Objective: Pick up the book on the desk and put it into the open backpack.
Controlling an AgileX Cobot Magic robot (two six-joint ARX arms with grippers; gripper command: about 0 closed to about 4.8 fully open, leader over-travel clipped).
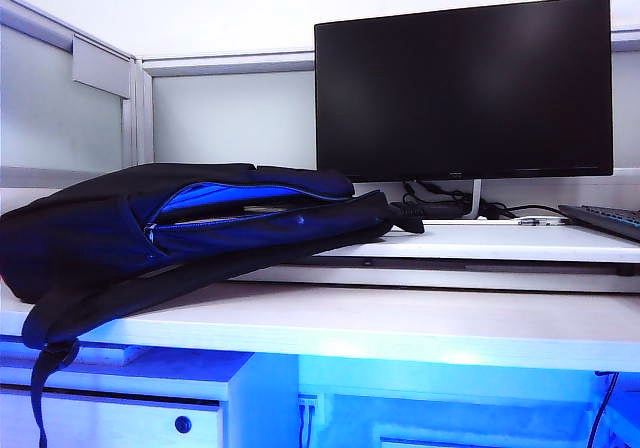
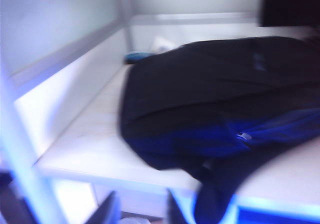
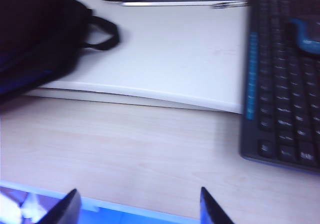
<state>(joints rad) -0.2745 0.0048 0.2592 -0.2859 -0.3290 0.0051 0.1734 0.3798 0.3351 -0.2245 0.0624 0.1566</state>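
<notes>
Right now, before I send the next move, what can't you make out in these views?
- Book: inside the backpack a pale strip shows in the exterior view; fabric hides whether it is the book.
- Left gripper: wrist view blurred, fingers cut by the edge.
- Right gripper: only fingertips show, apart.
- Keyboard: legends blurred.

Grey-white cubicle partition panels [image 1: 225, 118] with aluminium frames wall in the back and left. A dark switched-off monitor [image 1: 463, 86] stands on the raised shelf [image 1: 480, 241], keyboard [image 1: 605, 218] at right. Blue light glows underneath, beside a white drawer cabinet [image 1: 120, 418].
</notes>
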